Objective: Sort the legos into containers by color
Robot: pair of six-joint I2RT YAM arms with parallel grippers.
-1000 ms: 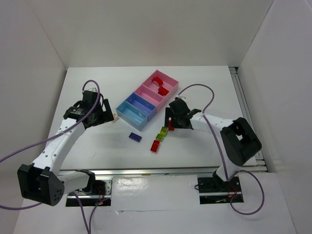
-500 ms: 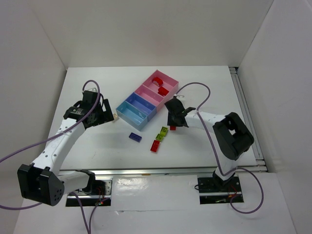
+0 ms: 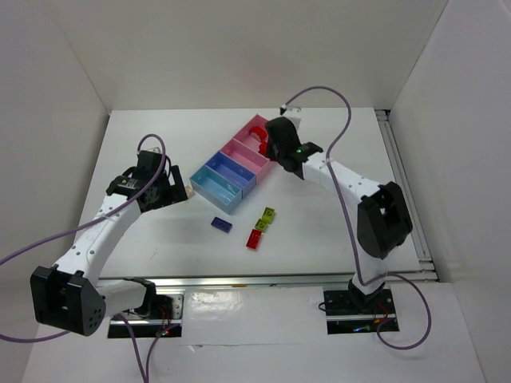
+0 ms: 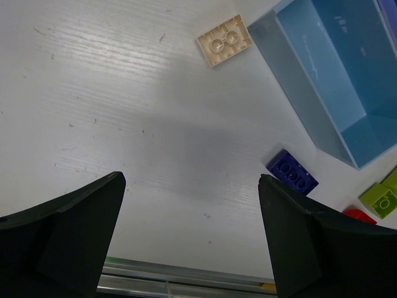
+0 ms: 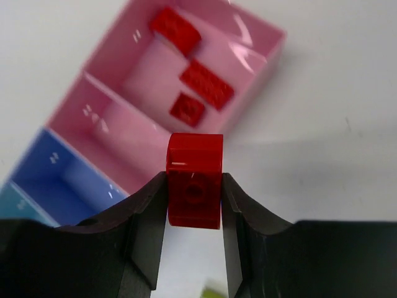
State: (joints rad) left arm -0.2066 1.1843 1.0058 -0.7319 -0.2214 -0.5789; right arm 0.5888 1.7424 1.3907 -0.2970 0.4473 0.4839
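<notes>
My right gripper (image 5: pixel 195 180) is shut on a red lego (image 5: pixel 195 154), held in the air beside the pink containers. In the top view the right gripper (image 3: pixel 278 150) hangs over the near edge of the far pink tray (image 3: pixel 276 128). Three red legos (image 5: pixel 206 84) lie in that tray. A red lego (image 3: pixel 255 238), two lime-green ones (image 3: pixel 266 216), a dark purple-blue one (image 3: pixel 221 224) and a tan one (image 4: pixel 224 41) lie on the table. My left gripper (image 4: pixel 191 186) stands open over bare table, left of the light blue tray (image 4: pixel 322 74).
The four trays run in a diagonal row from the light blue one (image 3: pixel 209 190) up to the far pink one. White walls close in the table on three sides. A metal rail (image 3: pixel 263 279) runs along the near edge.
My right gripper closed on a red lego by the green ones, lifted it and swung back toward the far pink tray. The left arm stayed put.
</notes>
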